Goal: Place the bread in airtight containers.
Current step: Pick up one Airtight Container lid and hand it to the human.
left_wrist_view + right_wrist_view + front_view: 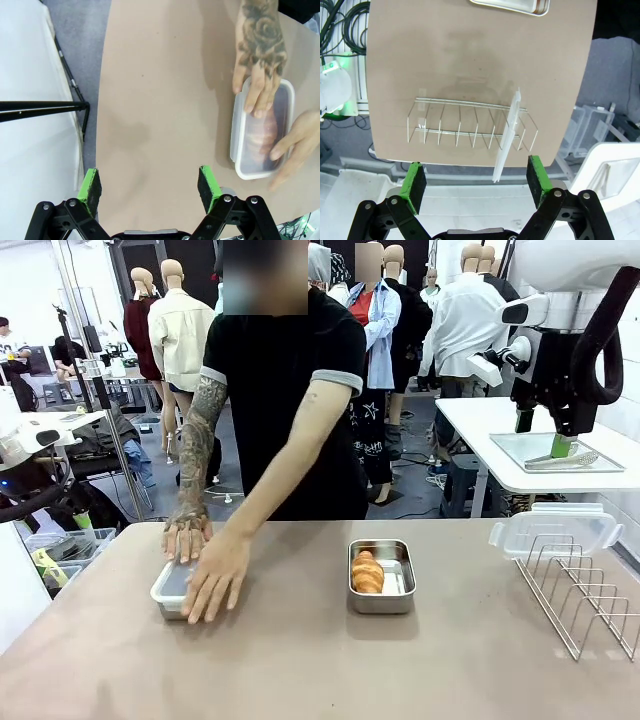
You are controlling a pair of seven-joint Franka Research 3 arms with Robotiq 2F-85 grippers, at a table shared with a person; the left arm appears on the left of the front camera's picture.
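Lidded container [172, 588] under person's hands [214, 575], left-centre tabletop [300, 670]; open container [381, 577] with bread [367, 572] mid-tabletop. Wire rack [585, 590], spare lid [555, 530] at right edge. Both pincers [150, 184] [476, 180] wide open, empty, above bare margins.

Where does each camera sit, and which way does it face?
Front: between the arms, facing the person's hands on the lidded container; right arm upper right.
Left wrist: above the table, looking down past its open end effector at that container.
Right wrist: looking down past its open end effector at the wire rack.
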